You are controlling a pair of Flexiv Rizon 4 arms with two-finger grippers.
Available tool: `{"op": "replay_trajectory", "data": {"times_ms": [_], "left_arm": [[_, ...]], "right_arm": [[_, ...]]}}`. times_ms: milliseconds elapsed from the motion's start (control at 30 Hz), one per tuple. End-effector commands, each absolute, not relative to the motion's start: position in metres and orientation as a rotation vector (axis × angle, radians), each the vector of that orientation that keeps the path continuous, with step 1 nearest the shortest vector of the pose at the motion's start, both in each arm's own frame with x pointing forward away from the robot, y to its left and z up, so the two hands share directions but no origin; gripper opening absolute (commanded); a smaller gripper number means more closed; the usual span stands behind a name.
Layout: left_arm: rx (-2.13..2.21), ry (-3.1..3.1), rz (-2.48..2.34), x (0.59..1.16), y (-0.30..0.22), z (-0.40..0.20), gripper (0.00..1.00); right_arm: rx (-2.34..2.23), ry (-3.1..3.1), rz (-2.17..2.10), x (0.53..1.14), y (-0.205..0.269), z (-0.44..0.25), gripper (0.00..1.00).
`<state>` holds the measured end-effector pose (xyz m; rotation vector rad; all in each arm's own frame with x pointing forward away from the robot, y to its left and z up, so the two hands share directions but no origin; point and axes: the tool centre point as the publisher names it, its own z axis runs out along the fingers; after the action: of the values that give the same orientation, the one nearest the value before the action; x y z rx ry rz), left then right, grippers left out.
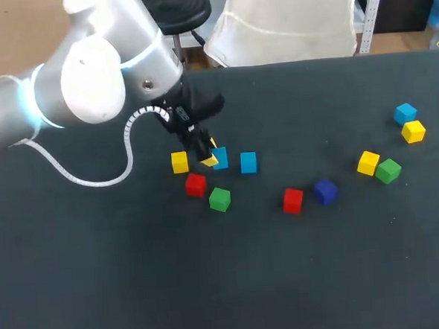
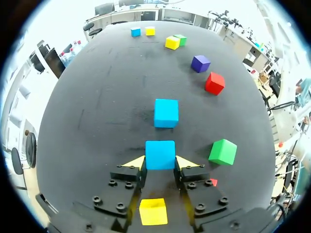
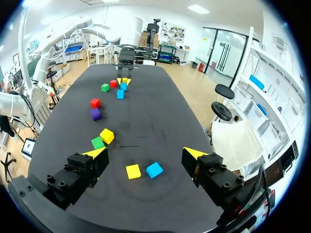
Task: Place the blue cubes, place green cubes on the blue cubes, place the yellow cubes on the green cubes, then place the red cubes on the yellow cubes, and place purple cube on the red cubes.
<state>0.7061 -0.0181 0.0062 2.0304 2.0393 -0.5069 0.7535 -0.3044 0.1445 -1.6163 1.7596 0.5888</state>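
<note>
Two blue cubes line up with the left gripper [image 2: 160, 162]: the near blue cube [image 2: 160, 154] sits between its yellow tips, which press on its opposite sides, and the second blue cube [image 2: 166, 112] lies straight ahead, a small gap apart, faces roughly parallel. The right gripper [image 3: 145, 153] hangs wide open and empty above a third blue cube [image 3: 154, 169], well apart, so the left arm is nearer.
</note>
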Motion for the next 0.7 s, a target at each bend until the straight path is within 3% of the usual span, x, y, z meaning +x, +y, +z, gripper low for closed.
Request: {"op": "replay_trajectory", "data": {"times_ms": [33, 700], "left_arm": [[2.035, 2.034, -0.509, 0.703, -0.022, 0.004, 0.00], [2.063, 2.018, -0.534, 0.704, -0.034, -0.001, 0.00]], "right_arm": [[-1.616, 1.760, 0.586, 0.753, -0.304, 0.144, 1.00], [-1.616, 1.760, 0.586, 0.753, -0.304, 0.144, 1.00]]}}
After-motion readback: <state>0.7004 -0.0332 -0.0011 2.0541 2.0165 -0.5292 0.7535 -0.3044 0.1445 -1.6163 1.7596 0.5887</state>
